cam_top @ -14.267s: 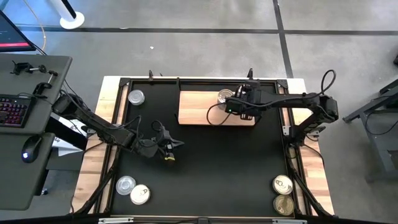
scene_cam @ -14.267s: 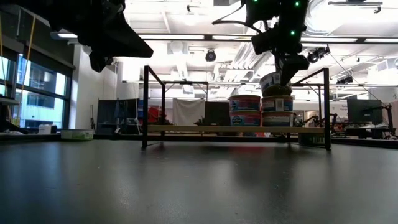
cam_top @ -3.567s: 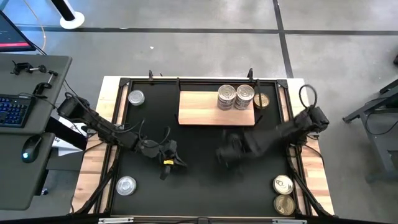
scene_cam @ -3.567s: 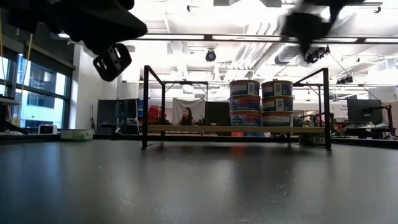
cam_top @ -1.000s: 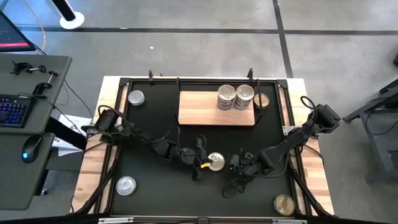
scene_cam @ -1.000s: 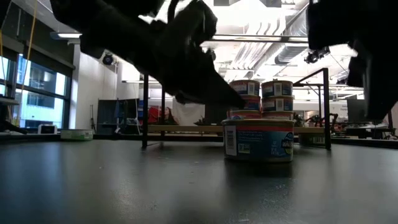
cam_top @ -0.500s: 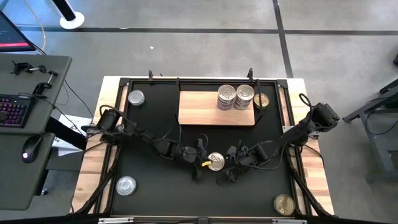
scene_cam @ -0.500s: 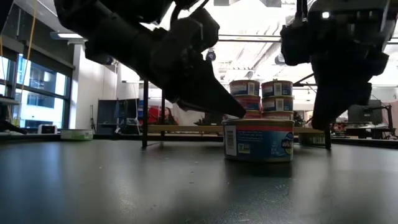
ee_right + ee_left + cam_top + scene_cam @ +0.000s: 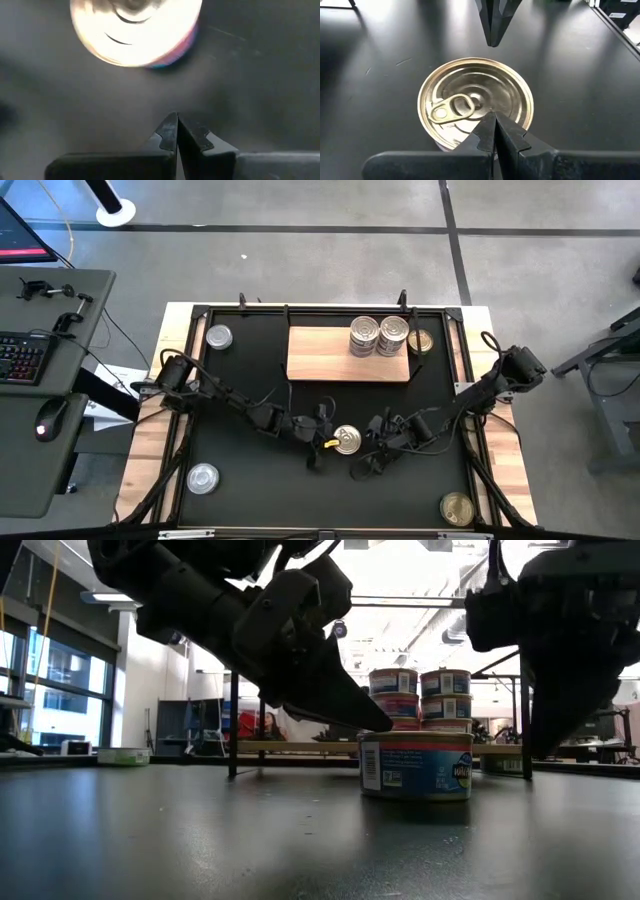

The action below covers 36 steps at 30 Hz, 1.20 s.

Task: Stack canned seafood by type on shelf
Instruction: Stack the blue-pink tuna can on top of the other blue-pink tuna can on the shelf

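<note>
A short tin with a pull-tab lid [image 9: 347, 440] [image 9: 475, 97] stands upright on its base in the middle of the black mat. My left gripper [image 9: 326, 443] [image 9: 493, 116] is shut, and its tips lie over the lid's edge on the table's left side. On the tin's right, my right gripper [image 9: 366, 452] [image 9: 176, 117] is shut and points steeply down at bare mat. The tin shows apart from it in the right wrist view [image 9: 135, 30]. The light-wood shelf [image 9: 320, 355] at the far middle carries two stacks of tins [image 9: 365, 335] [image 9: 393, 334]. My left gripper has its shut fingertips [image 9: 492, 122] slanting down from the table's left over the lid's rim [image 9: 470, 137]. The low view shows the tip [image 9: 385, 725] right at the tin's top edge. I cannot tell whether it touches.
Single tins stand on the mat at the far left [image 9: 219, 336], the near left [image 9: 203, 477] and the near right [image 9: 457, 507]. One more [image 9: 421, 340] stands beside the shelf's right end. Black frame posts [image 9: 233, 710] hold up the shelf.
My right gripper has moved toward the table's left and a little down, closing in on the tin in the middle of the mat, and it has stayed shut. The tin has not moved.
</note>
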### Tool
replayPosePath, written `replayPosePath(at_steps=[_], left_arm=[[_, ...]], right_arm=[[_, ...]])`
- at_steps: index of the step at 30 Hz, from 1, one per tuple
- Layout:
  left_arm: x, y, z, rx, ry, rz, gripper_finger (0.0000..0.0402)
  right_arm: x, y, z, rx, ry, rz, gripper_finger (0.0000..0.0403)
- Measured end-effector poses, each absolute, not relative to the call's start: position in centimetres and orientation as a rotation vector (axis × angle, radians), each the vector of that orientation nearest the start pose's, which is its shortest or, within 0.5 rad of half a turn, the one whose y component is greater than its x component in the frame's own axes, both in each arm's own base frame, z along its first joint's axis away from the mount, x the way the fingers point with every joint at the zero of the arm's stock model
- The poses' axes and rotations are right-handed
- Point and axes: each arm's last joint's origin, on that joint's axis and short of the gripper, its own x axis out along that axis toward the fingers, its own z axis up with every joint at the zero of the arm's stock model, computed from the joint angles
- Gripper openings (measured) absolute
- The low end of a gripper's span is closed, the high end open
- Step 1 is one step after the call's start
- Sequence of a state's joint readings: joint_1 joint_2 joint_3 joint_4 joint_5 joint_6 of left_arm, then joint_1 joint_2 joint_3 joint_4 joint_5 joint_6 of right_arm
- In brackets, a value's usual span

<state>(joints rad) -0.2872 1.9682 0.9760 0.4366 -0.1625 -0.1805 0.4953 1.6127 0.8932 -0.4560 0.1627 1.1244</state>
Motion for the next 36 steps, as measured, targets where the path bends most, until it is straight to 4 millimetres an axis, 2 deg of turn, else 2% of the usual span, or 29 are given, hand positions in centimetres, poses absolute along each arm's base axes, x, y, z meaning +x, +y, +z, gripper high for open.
replayPosePath(at_steps=[10,20,23,31,36], left_arm=[[37.4,-10.3,12.2,-0.051,0.561,-0.065,0.0000],[37.3,-10.4,12.1,-0.054,0.575,-0.087,0.0000],[37.3,-10.4,12.1,-0.051,0.575,-0.079,0.0000],[37.4,-10.4,11.8,-0.052,0.580,-0.078,0.0000],[37.3,-10.4,11.9,-0.050,0.580,-0.078,0.0000]], right_arm=[[25.3,13.1,15.9,0.585,1.166,-0.410,0.0000],[24.5,12.3,15.6,0.164,1.288,-0.229,0.0000],[25.0,11.8,15.4,0.146,1.284,-0.228,0.0000],[28.0,11.3,14.7,0.087,1.115,-0.109,0.0000],[28.5,10.9,15.0,0.052,1.052,-0.150,0.0000]])
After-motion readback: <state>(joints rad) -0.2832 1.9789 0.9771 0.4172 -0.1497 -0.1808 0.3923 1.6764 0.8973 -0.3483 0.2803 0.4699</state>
